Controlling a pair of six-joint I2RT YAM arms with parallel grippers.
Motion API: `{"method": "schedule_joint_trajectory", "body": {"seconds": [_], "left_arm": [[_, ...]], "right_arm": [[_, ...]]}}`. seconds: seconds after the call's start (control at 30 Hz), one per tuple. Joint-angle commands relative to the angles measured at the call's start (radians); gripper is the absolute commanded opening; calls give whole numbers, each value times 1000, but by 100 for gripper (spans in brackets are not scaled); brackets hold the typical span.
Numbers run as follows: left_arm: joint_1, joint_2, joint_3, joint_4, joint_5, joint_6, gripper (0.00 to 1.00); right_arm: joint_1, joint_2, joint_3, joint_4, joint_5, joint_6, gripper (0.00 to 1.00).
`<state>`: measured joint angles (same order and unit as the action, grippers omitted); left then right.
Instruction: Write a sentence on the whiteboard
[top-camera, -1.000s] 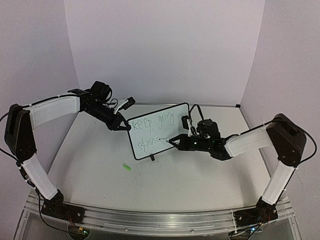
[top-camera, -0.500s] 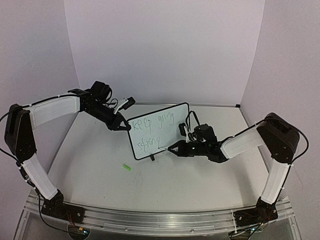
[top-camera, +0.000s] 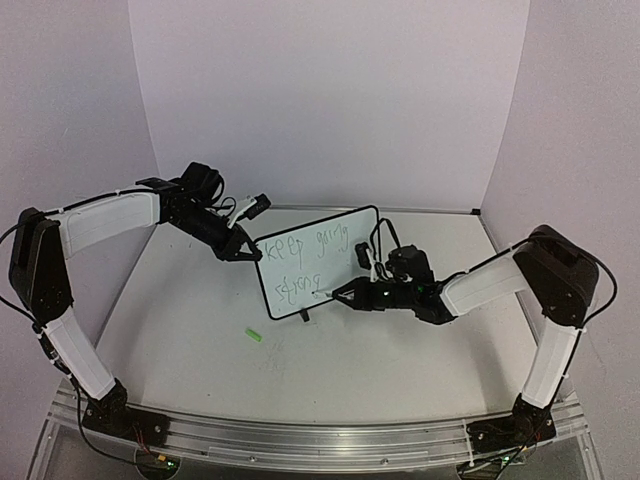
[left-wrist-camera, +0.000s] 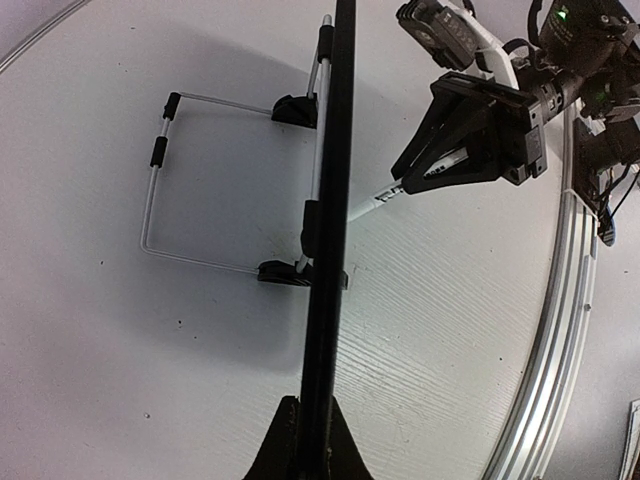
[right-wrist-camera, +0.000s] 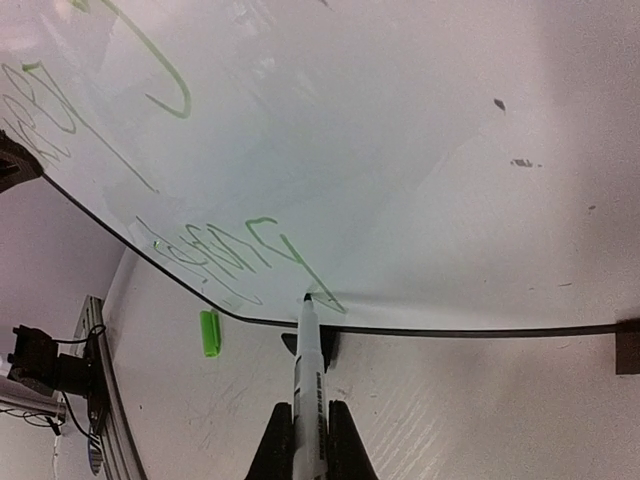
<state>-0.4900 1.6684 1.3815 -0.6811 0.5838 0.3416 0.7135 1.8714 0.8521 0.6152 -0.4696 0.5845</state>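
The whiteboard (top-camera: 335, 272) stands upright, with the green sentence (top-camera: 308, 258) on it in 2 lines. The left gripper (top-camera: 244, 255) pinches its top-left corner. The right gripper (top-camera: 338, 297) squeezes a pen (right-wrist-camera: 308, 372), tip touching the lower line.

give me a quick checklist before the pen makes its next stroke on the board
1. Left claw shut on the edge of the board: ok.
2. Right claw shut on the pen: ok.
3. Pen tip at the end of the lower line of writing: ok.
4. Tip actually pressing the board: cannot tell.
5. Board standing on its wire stand: ok.
6. Green cap lying away from both arms: ok.
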Motion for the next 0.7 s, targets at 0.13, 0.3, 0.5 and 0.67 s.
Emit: {"method": "schedule_joint_trajectory", "body": {"seconds": [0.13, 0.3, 0.5, 0.67], "left_arm": [[-2, 21, 8, -26, -75, 23, 0], [-3, 22, 8, -26, -75, 22, 0], [-3, 20, 7, -28, -78, 22, 0], [-4, 20, 7, -27, -79, 22, 0]], "right_arm": [[-8, -150, -74, 82, 39, 12, 0], [-9, -127, -83, 67, 92, 10, 0], [-11, -102, -67, 50, 135, -1, 0], [-11, -87, -47, 42, 137, -7, 0]]}}
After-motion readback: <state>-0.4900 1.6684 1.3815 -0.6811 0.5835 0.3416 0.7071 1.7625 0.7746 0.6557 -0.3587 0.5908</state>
